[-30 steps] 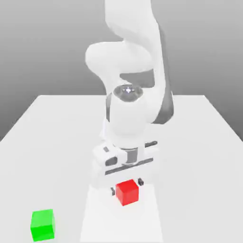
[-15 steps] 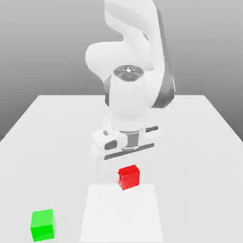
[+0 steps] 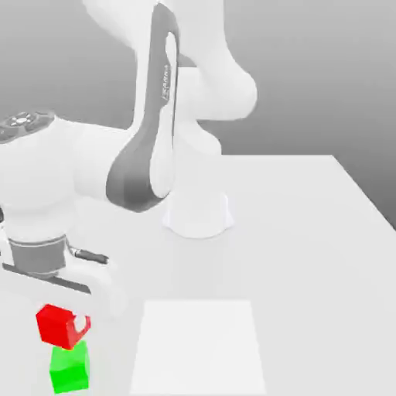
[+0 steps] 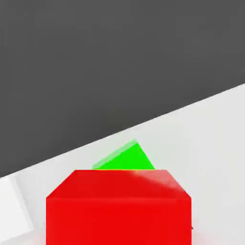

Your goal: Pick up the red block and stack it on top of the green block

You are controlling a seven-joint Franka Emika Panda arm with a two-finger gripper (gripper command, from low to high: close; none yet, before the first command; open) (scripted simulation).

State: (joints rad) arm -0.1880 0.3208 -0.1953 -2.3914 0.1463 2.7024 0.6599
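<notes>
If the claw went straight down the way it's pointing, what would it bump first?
Probably the green block: the red block in the claw would touch it first, though how squarely is hard to tell.

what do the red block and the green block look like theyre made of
Red block: perhaps painted wood or plastic; its bright red is plain, with flat faces and crisp edges, and no grain shows to settle which.

Green block: likely the same sort of material, possibly plastic; one even bright green, mostly matte, with only a lighter top face against a darker side.
</notes>
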